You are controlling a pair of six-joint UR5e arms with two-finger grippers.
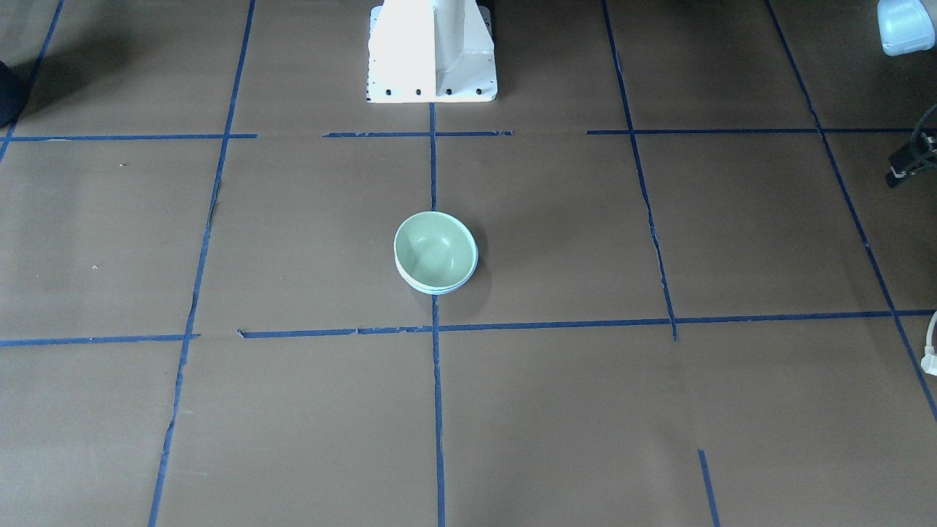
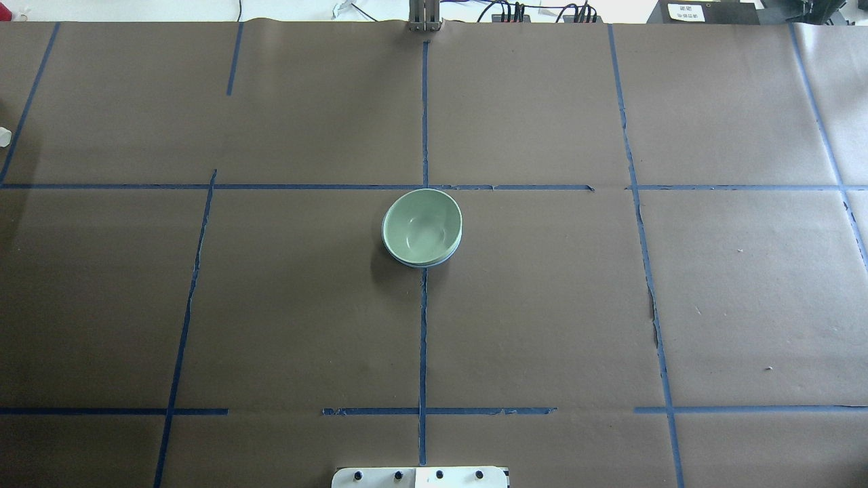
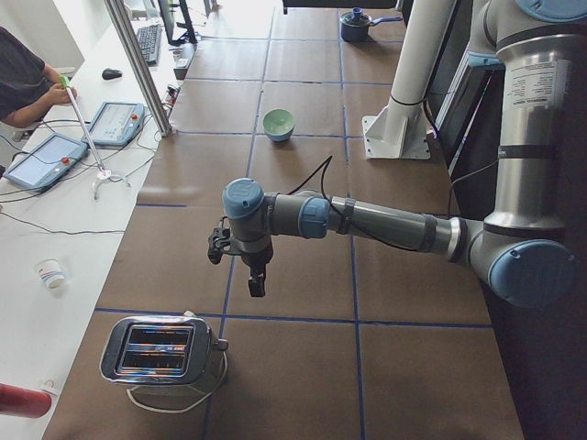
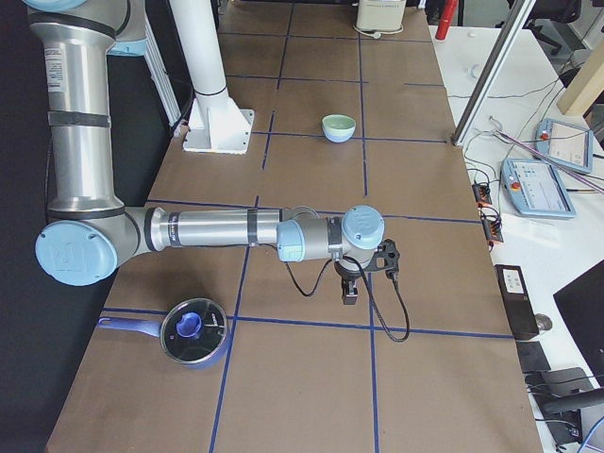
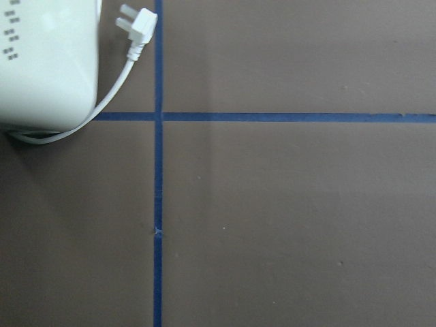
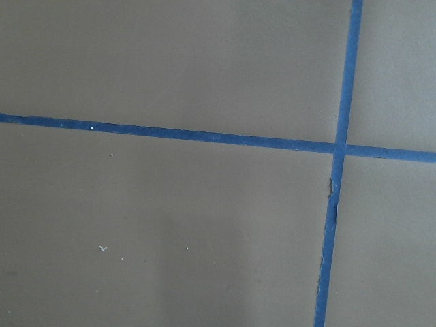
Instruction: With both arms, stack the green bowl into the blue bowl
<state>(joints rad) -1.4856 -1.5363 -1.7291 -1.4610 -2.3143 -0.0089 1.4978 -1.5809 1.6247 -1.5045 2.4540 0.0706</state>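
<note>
The green bowl (image 1: 434,249) sits nested inside the blue bowl (image 1: 441,290) at the middle of the table. Only a thin rim of the blue bowl (image 2: 422,263) shows under the green bowl (image 2: 422,226). My left gripper (image 3: 257,286) hangs fingers-down above the table near the toaster, far from the bowls. A bit of it shows at the right edge of the front view (image 1: 908,157). My right gripper (image 4: 349,293) hangs above the table at the other end. I cannot tell whether either is open or shut. Neither wrist view shows fingers.
A silver toaster (image 3: 160,353) with a white cord and plug (image 5: 136,27) stands near my left gripper. A blue pot with a glass lid (image 4: 193,332) stands near my right arm. The white pedestal (image 1: 432,51) is behind the bowls. An operator sits beside the table.
</note>
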